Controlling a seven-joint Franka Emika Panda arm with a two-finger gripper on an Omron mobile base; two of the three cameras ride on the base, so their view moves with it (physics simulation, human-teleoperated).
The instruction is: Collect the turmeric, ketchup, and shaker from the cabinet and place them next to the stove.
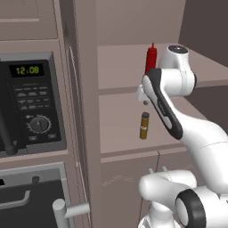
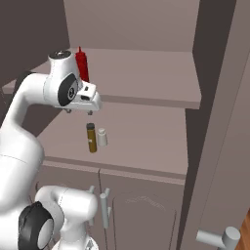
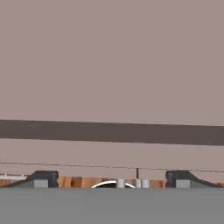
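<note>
Cabinet [image 2: 146, 141] shelf: shaker [image 2: 102, 137] beside turmeric [image 2: 91, 137]

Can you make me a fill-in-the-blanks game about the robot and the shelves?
1. The ketchup stands on the ____ shelf.
2. The turmeric has the small grey ____ right beside it.
3. The tool hangs above the turmeric with its jaws ____.
4. The clock reads ____.

Missing words: upper; shaker; open; 12:08
</note>
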